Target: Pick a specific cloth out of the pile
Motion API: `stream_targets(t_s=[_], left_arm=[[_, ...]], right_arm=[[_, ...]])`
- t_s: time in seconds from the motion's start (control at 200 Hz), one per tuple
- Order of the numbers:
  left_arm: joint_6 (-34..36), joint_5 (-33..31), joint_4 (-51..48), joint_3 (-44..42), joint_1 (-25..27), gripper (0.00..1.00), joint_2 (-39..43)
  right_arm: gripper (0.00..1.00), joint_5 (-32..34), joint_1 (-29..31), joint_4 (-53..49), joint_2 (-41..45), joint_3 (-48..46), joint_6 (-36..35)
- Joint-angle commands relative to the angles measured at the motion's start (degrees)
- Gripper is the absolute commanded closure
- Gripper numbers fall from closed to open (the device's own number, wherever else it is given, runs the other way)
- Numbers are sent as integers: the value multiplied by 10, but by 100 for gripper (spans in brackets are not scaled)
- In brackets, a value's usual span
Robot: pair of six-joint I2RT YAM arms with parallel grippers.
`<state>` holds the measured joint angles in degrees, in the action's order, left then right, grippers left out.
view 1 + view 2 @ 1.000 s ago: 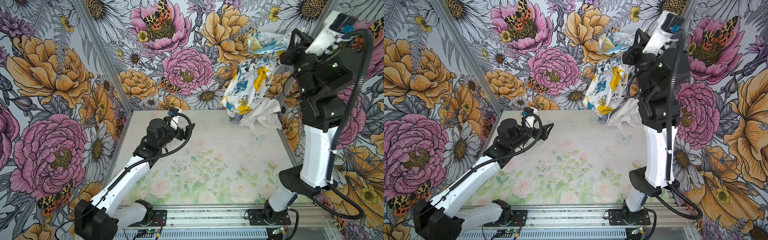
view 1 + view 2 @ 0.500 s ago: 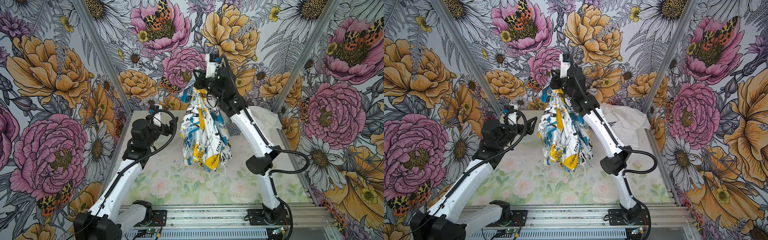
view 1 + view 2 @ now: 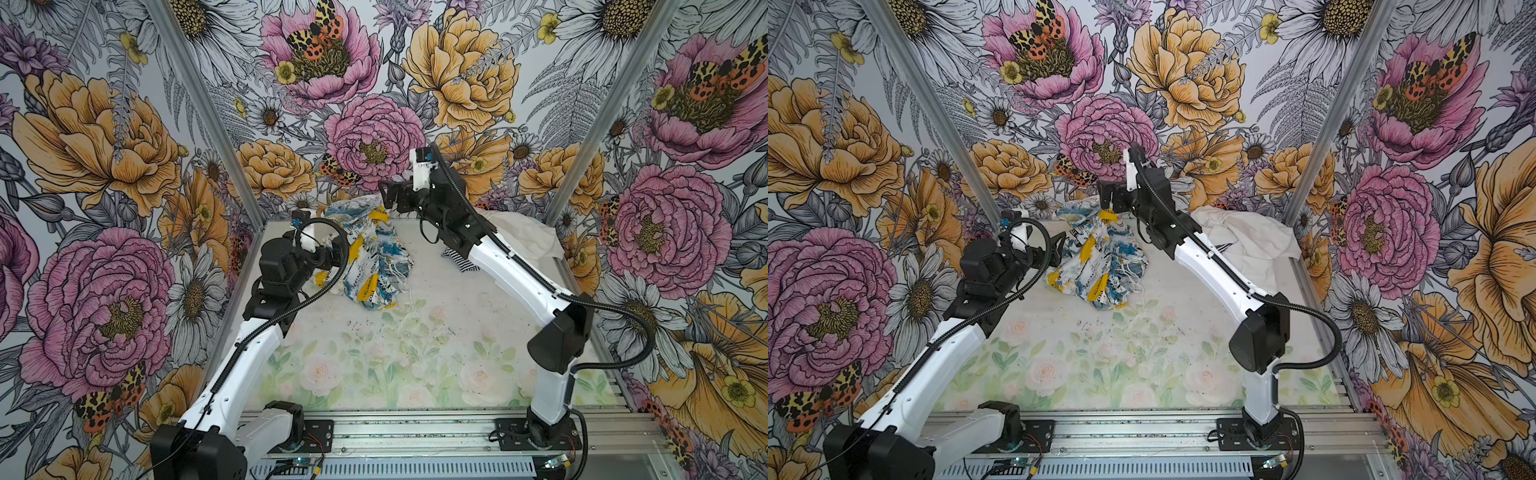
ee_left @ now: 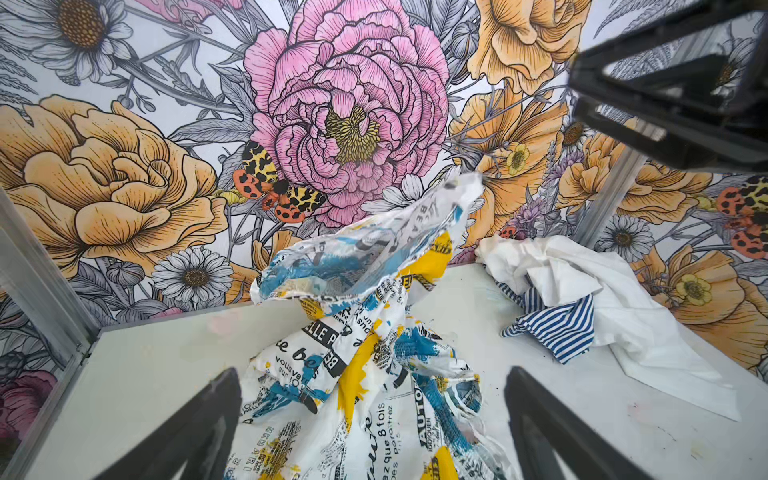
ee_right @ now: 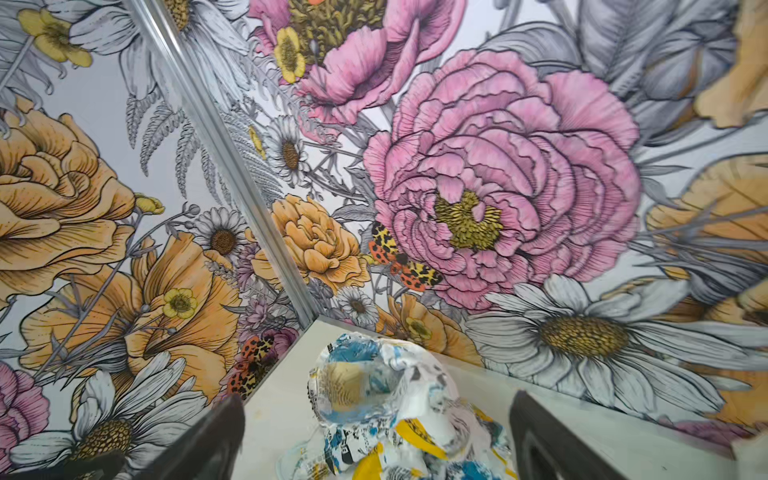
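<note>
The cloth (image 3: 365, 257) (image 3: 1100, 266), white with blue, teal and yellow patches and black print, lies crumpled on the table at the back, left of centre. Its upper end (image 4: 415, 220) stands up blurred. My right gripper (image 3: 388, 195) (image 3: 1106, 197) hangs open just above it, with nothing held between the fingers (image 5: 224, 428). My left gripper (image 3: 330, 249) (image 4: 372, 374) is open too, low at the cloth's left edge, with a finger on either side of the fabric. The pile (image 3: 523, 237) (image 4: 582, 282), a plain white cloth over a striped cloth (image 4: 557, 328), sits in the back right corner.
Flowered walls close the table (image 3: 415, 332) at the back and both sides, with metal posts (image 3: 582, 145) in the corners. A metal rail (image 3: 415, 428) carrying both arm bases runs along the front edge. My right arm's forearm (image 3: 519, 270) crosses in front of the pile.
My right arm swung from high at the back right to the back centre with the cloth, came down and opened. The cloth dropped onto the table. My left gripper drew back a little to the left.
</note>
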<state>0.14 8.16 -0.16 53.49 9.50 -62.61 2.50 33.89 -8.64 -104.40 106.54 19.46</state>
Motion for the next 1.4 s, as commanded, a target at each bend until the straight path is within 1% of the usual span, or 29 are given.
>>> stream_targets(t_s=[0.0,0.04,0.11,0.185,0.26,0.31,0.38,0.44,0.49,0.525,0.56,0.596,0.631,0.651,0.701,0.761,0.801,0.881,0.901,0.981,1.036,1.116,1.216,1.316,1.396], left_arm=[[9,-17,-25,12,-5,1,-31],[10,-12,-38,19,-5,1,-46],[12,16,-71,41,-4,1,-77],[18,56,-111,72,12,1,-114],[42,66,-151,99,51,5,-151],[64,34,-181,118,86,9,-173],[95,-52,-216,137,132,16,-203],[102,-137,-221,145,160,25,-225],[99,-163,-217,150,172,28,-240],[95,-176,-216,157,177,31,-254],[93,-195,-219,173,181,35,-274],[98,-197,-228,195,185,39,-298],[111,-198,-248,228,188,41,-326],[122,-217,-261,248,190,42,-346],[145,-232,-295,299,196,44,-392],[163,-242,-328,348,195,51,-452],[161,-237,-331,362,188,54,-474],[144,-206,-330,386,169,60,-508],[143,-185,-330,393,165,61,-515],[151,-158,-329,415,160,63,-540],[142,-149,-328,424,156,64,-552],[130,-162,-327,431,150,66,-571],[134,-163,-325,428,143,66,-583],[134,-164,-324,427,145,66,-579],[139,-189,-318,423,158,65,-563]], right_arm=[[0,49,-55,151,104,-185,-3],[1,52,-81,180,144,-258,6],[1,58,-120,178,198,-349,6],[0,79,-133,162,247,-428,-40],[0,84,-133,138,279,-495,-84],[0,72,-133,132,293,-539,-91],[1,46,-132,165,303,-605,-88],[1,17,-132,232,299,-654,-55],[0,-25,-130,293,288,-686,-38],[0,-53,-127,307,278,-690,-30],[0,-66,-120,305,267,-684,-24],[0,-76,-110,305,254,-678,-28],[0,-79,-96,309,243,-675,-39],[0,-76,-89,311,238,-674,-43],[1,-76,-76,327,230,-677,-43],[1,-82,-67,356,228,-690,-39],[0,-84,-64,384,230,-703,-32],[1,-87,-63,433,230,-728,-1],[0,-89,-62,446,229,-735,5],[1,-107,-63,478,216,-747,17],[1,-116,-62,465,209,-739,6],[0,-112,-62,440,205,-727,-2],[0,-117,-62,454,201,-729,1],[1,-120,-62,449,197,-725,1],[0,-119,-63,447,195,-725,-1]])
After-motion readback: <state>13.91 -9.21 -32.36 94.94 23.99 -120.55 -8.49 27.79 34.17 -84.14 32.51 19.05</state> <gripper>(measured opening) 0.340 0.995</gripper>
